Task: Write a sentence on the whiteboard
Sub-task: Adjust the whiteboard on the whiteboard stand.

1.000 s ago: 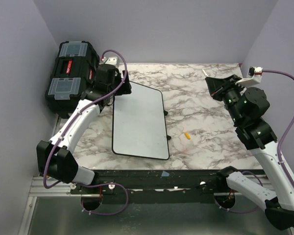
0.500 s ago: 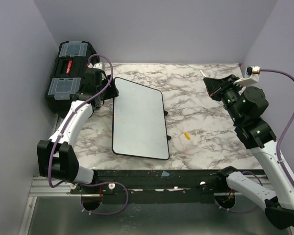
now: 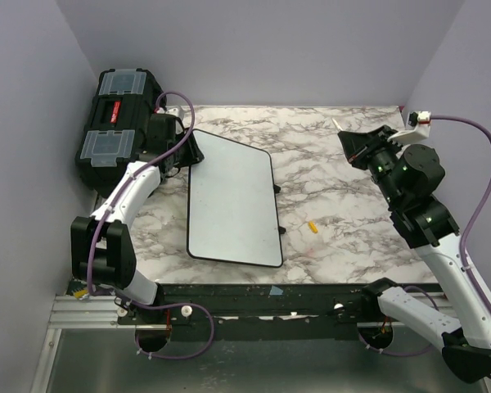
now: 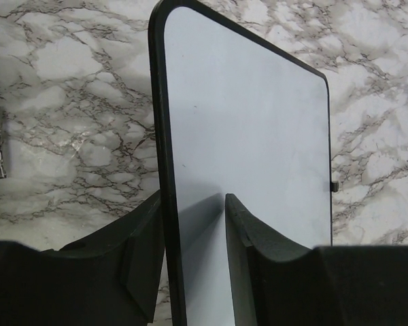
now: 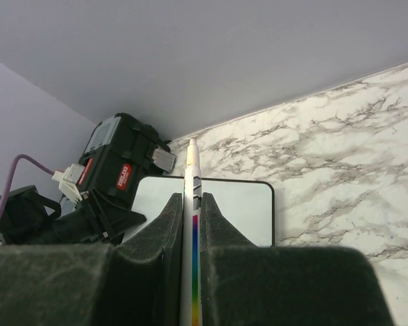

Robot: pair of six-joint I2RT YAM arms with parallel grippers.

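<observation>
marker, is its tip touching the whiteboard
No, the right fingers hold the marker in the air far to the right of the whiteboard.

White marble-pattern table (image 3: 344, 188). Whiteboard (image 3: 233, 201) stands tilted on it, its left edge raised, left of centre, turned slightly askew, with small black feet along its right edge. Small yellow piece (image 3: 312, 227) lies near the board's right side, apart from it. Black toolbox (image 3: 114, 123) at the far left corner.
</observation>
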